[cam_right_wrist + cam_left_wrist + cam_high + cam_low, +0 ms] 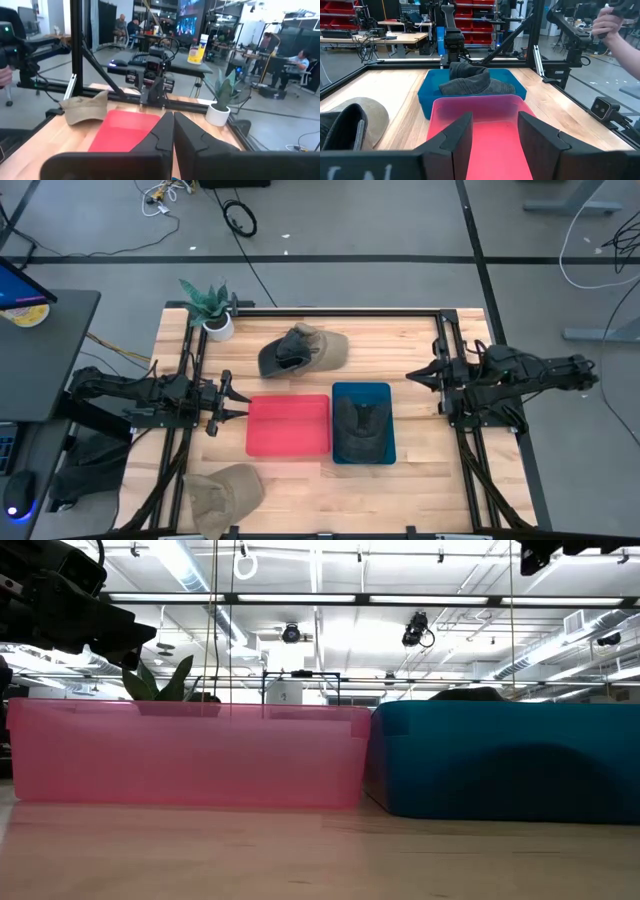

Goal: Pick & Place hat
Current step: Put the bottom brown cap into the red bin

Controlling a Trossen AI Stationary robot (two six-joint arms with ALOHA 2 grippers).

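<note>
A dark grey hat (360, 428) lies inside the blue bin (387, 392); its crown (470, 80) rises over the bin's rim and also peeks above it in the low view (470, 693). A tan hat and a dark grey hat rest together on the table beyond the bins (355, 122). Another tan hat (225, 492) lies at the near left corner (82, 110). My left gripper (238, 397) hovers open just left of the red bin (288, 425), its fingers (460, 137) framing that bin. My right gripper (413, 377) is shut, right of the blue bin.
A potted plant (212, 310) stands at the far left corner. Black frame rails (445, 350) run along the table's sides. A person's hand (607, 25) shows beyond the table's near side. Bare wood lies in front of the bins (330, 490).
</note>
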